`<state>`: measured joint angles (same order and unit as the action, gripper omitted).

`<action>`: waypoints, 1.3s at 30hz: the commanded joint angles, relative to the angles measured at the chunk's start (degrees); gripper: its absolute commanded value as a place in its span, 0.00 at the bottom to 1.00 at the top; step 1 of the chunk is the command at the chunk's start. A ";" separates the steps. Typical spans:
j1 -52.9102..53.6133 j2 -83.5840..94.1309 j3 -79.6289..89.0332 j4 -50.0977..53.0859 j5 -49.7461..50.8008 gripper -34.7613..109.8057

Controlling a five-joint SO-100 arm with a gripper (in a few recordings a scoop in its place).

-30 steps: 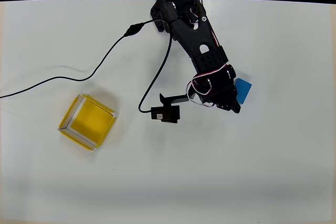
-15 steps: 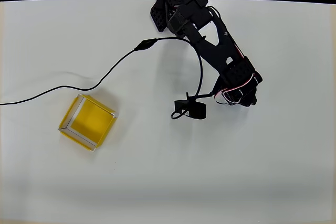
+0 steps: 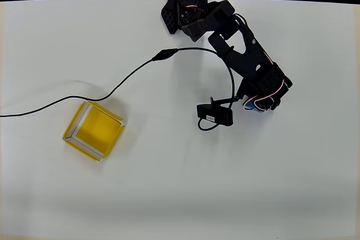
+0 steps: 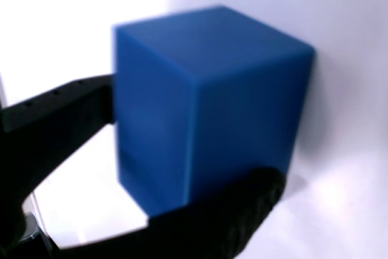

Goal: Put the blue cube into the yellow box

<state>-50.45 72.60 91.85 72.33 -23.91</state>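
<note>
Since the earlier frames, arm swung right and now covers the blue cube; white table (image 3: 281,184) bare around it; yellow box (image 3: 94,130) unmoved, well apart at left in overhead view; gripper (image 3: 260,104) there hides the cube; wrist view shows blue cube (image 4: 206,101) between both fingers (image 4: 54,113), not yet gripped.

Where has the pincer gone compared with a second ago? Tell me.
Yes, it moved. In the overhead view the pincer has swung rightward, further from the yellow box, and now sits over the blue cube.
</note>
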 commanded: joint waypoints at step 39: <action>50.01 42.71 15.38 -4.13 -50.89 0.35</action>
<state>-6.77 105.56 106.08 71.02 -68.99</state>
